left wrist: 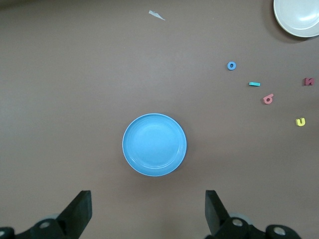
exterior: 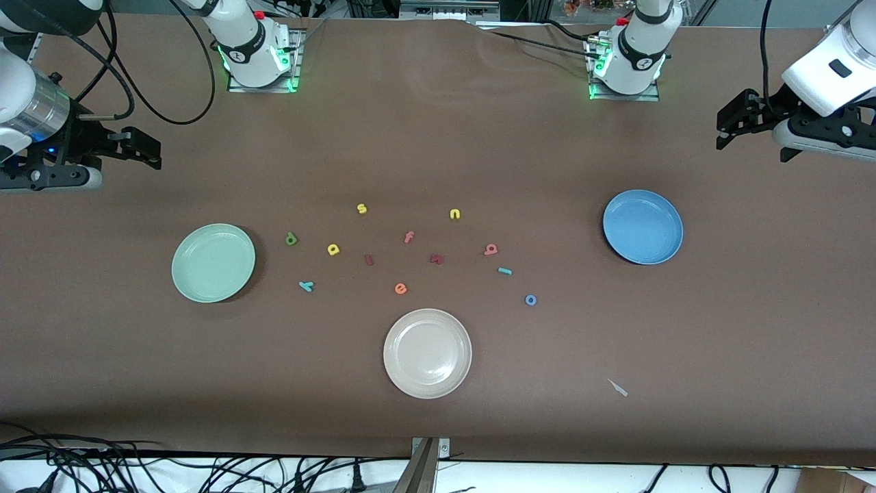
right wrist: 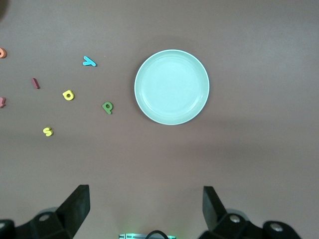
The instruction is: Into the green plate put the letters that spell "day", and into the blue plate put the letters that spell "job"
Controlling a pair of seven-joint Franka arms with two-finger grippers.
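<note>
Nothing sorted yet — both target plates sit bare, all letters loose on the table (exterior: 438,424).

The green plate (exterior: 213,262) is at mid-left of the front view, i.e. at the right arm's end; the olive "d" (exterior: 291,238), yellow "a" (exterior: 333,249) and teal "y" (exterior: 306,285) lie just beside it, so that arm looks the natural one for "day". The blue plate (exterior: 642,226) is at mid-right, at the left arm's end, w/ the salmon "b" (exterior: 491,249), teal "j" (exterior: 504,271) and blue "o" (exterior: 530,300) strung out near it — same logic for "job".

Distractors fill the centre of the frame: yellow "s" (exterior: 362,208) and "n" (exterior: 455,214) toward the top, pink "f" (exterior: 408,237), orange "e" (exterior: 400,288), plus two dark-red pieces too small to read. The cream plate (exterior: 427,352) is lower centre, nearest the front camera, not part of the job.

Right gripper (exterior: 140,147) hangs at the upper-left edge, left gripper (exterior: 736,122) at upper right; both w/ fingers spread wide, holding nothing, each well apart from the letters. Wrist views look down on each arm's own plate, which suits a start pose — my read, the first pick is yet to come.
</note>
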